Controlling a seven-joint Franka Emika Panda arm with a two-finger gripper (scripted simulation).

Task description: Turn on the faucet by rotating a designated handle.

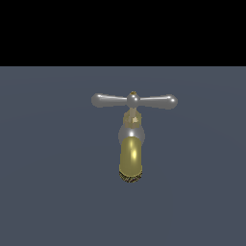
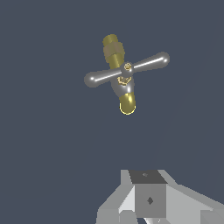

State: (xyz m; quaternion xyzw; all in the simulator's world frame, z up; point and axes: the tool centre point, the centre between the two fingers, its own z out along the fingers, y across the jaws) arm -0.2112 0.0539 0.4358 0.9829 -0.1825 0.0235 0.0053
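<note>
The tabletop [image 1: 48, 192] is a plain slate-grey plane that fills the lower three quarters of the exterior view; above it the room is a flat black band with no wall or fixture to make out. Nothing but the faucet is seen on this surface.

The faucet [image 1: 130, 144] stands at about the centre of the exterior view, its brass spout pointing toward the lower edge. In the wrist view it lies in the upper middle, well apart from the arm.

The handle [image 1: 134, 101] runs level across the top of the faucet, one knob toward the exterior view's left, one toward its right.

The pincer body shows at the lower edge of the wrist view only; its fingertips are out of frame, so whether they are apart or together cannot be told.

Step in hand, by judgement: approach, with no contact made. The next move calls for closing on one handle arm near its knob, then pushing it round the hub.
</note>
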